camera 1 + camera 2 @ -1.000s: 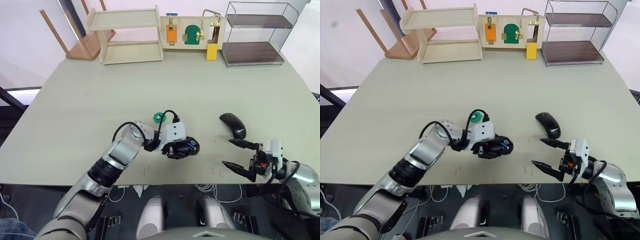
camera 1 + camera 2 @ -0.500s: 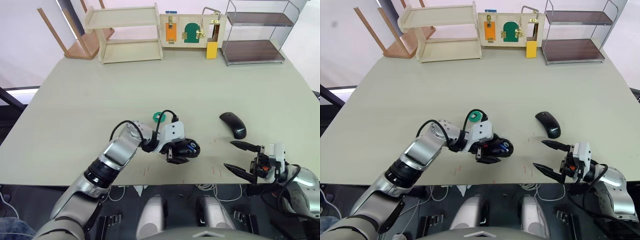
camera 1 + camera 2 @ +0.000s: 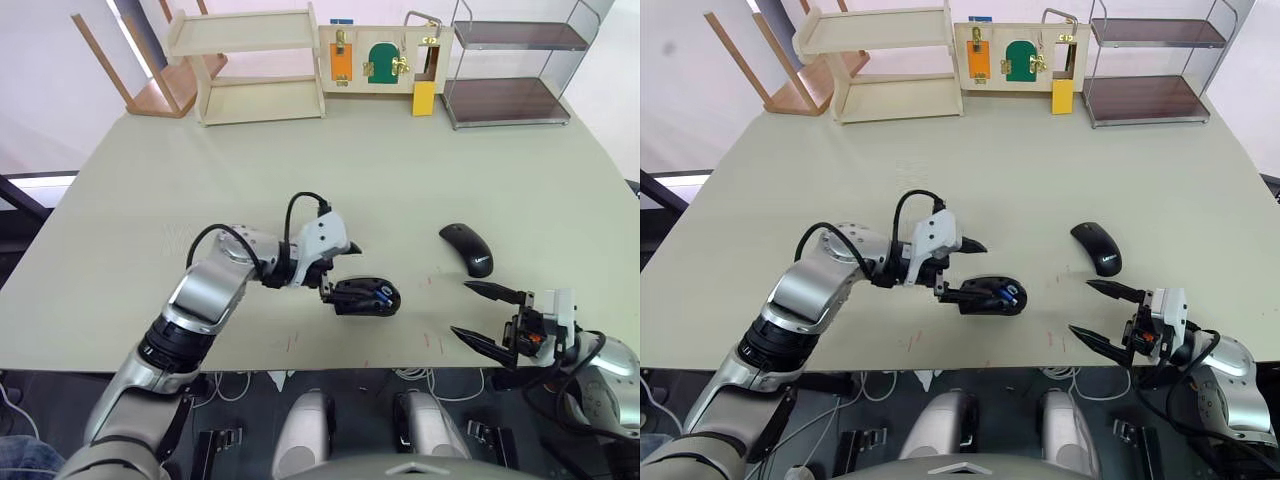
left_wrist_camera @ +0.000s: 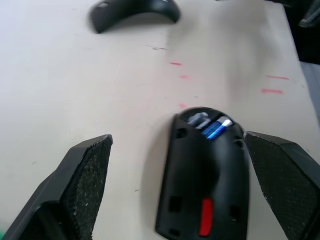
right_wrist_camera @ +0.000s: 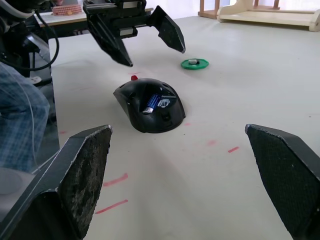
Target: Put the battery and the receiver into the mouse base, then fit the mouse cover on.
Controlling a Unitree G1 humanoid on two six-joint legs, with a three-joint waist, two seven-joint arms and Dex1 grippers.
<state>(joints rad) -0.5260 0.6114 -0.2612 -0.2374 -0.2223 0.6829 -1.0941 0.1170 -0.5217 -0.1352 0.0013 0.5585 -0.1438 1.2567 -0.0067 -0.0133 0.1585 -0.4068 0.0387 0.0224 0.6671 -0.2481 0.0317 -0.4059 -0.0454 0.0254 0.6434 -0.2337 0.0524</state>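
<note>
The black mouse base (image 3: 365, 297) lies near the table's front middle, its hollows facing up. The blue battery (image 3: 383, 293) sits in a hollow at its right end, also clear in the left wrist view (image 4: 215, 129). My left gripper (image 3: 339, 271) hovers open over the left end of the base, holding nothing. The glossy mouse cover (image 3: 467, 249) lies to the right. My right gripper (image 3: 462, 310) stands open and empty near the front edge, right of the base. A small grey piece, perhaps the receiver, rests on a green disc (image 5: 194, 63).
At the table's back stand a wooden shelf (image 3: 255, 70), a latch board (image 3: 385, 62) and a wire rack (image 3: 510, 65). Red marks dot the table (image 3: 200, 180) near the base. A person's trouser leg (image 5: 20, 115) is at the table's side.
My left gripper has risen above the mouse base and opened wide, leaving the battery in the base. The right gripper has barely shifted.
</note>
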